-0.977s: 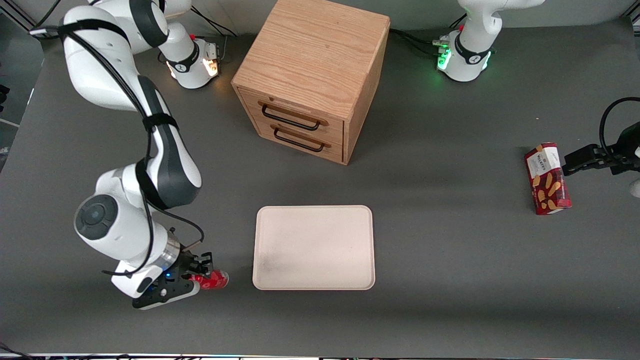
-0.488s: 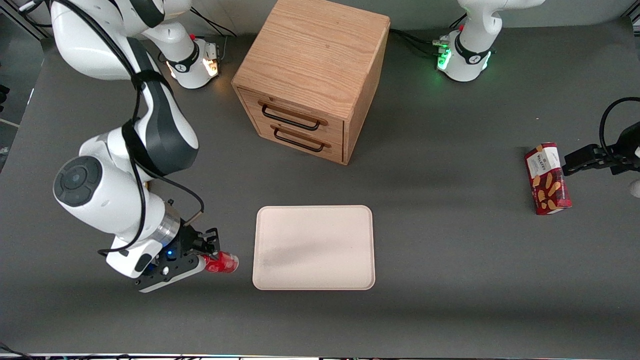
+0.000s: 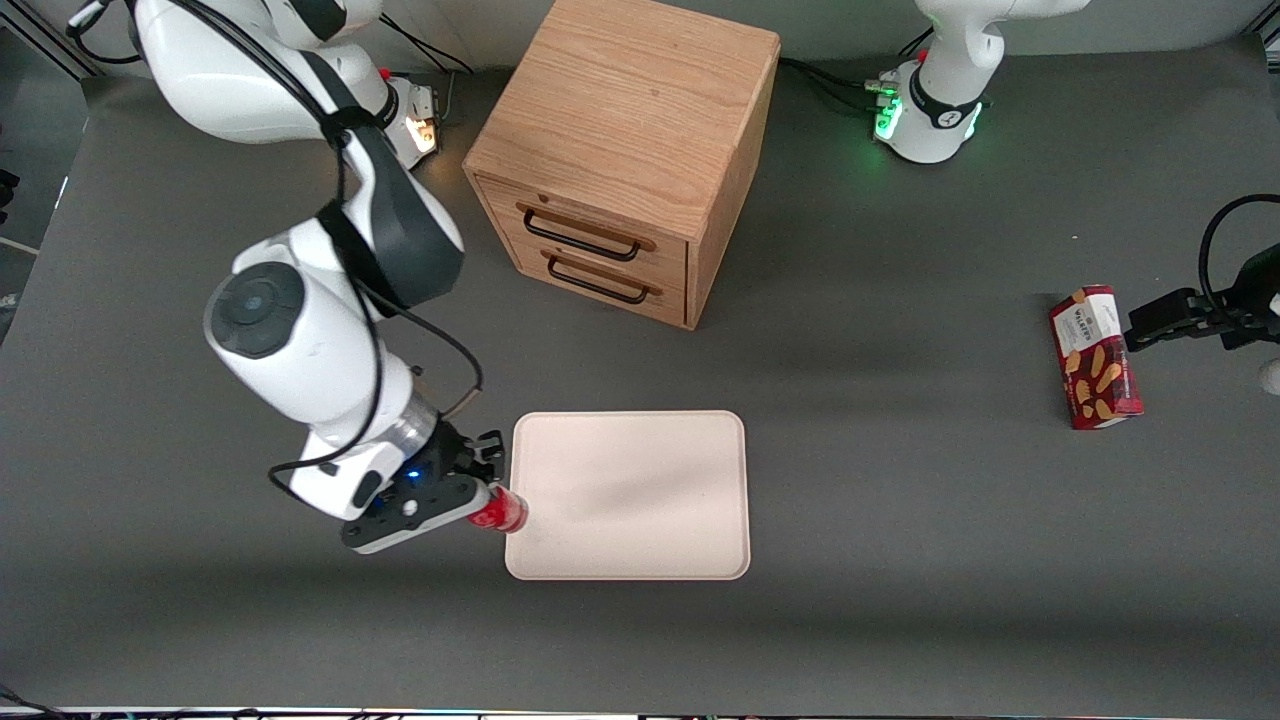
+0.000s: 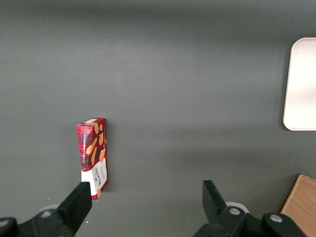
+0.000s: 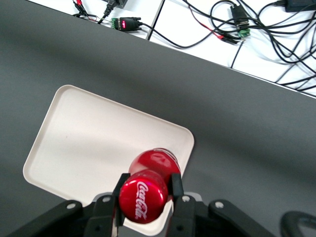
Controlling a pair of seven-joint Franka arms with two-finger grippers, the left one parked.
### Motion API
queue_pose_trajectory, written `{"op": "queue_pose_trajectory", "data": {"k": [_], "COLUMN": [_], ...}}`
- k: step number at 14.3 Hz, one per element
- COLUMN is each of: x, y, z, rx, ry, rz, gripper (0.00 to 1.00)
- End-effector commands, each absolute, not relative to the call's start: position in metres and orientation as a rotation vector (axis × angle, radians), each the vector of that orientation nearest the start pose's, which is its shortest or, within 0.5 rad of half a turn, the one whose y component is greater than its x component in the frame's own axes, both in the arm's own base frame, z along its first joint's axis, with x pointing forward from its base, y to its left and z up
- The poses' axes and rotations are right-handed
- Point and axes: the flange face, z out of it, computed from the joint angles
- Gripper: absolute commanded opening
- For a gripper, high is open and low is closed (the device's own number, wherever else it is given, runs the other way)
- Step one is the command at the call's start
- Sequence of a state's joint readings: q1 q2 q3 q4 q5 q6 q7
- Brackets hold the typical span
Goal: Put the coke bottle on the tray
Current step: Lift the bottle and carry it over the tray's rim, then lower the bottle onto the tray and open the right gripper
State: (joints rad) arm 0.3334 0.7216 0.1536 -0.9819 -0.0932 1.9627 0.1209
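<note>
The coke bottle (image 3: pixel 500 513) is a very small bright red bottle with a red cap, held in my right gripper (image 3: pixel 487 500). The gripper is shut on it, fingers on both sides of the cap end (image 5: pixel 143 198). It hangs above the table at the tray's edge nearest the working arm, over the tray corner closer to the front camera. The tray (image 3: pixel 640 470) is flat, pale beige, with rounded corners and nothing on it. In the right wrist view the tray (image 5: pixel 89 143) lies under the bottle (image 5: pixel 153 165).
A wooden two-drawer cabinet (image 3: pixel 625 150) stands farther from the front camera than the tray. A dark red snack box (image 3: pixel 1095 357) lies toward the parked arm's end of the table, also in the left wrist view (image 4: pixel 93 150). Cables lie off the table edge (image 5: pixel 222 29).
My right gripper has carried the bottle up off the table and sideways toward the tray, from beside it to its near corner. The tray and box have not moved.
</note>
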Motion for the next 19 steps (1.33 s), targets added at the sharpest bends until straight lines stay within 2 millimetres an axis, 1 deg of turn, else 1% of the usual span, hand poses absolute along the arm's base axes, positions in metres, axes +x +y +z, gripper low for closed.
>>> {"op": "queue_pose_trajectory", "data": {"k": [1, 3, 6, 8, 9, 10, 11, 16, 17, 18, 19], "x": [0.712, 0.715, 0.721, 0.726, 0.726, 0.725, 0.725, 0.724, 0.723, 0.721, 0.723], "y": [0.337, 0.345, 0.348, 0.344, 0.344, 0.341, 0.340, 0.340, 0.339, 0.339, 0.339], "z": [0.440, 0.413, 0.380, 0.354, 0.346, 0.333, 0.329, 0.327, 0.319, 0.310, 0.308], "rx": [-3.018, -3.049, -3.041, -3.041, -3.039, -3.051, -3.058, -3.057, -3.065, -3.060, -3.043], "ry": [-0.488, -0.525, -0.536, -0.530, -0.535, -0.540, -0.536, -0.521, -0.509, -0.497, -0.453], "rz": [-0.447, -0.465, -0.470, -0.458, -0.454, -0.430, -0.422, -0.412, -0.397, -0.402, -0.447], "gripper": [0.00, 0.00, 0.00, 0.00, 0.00, 0.00, 0.00, 0.00, 0.40, 0.96, 1.00]}}
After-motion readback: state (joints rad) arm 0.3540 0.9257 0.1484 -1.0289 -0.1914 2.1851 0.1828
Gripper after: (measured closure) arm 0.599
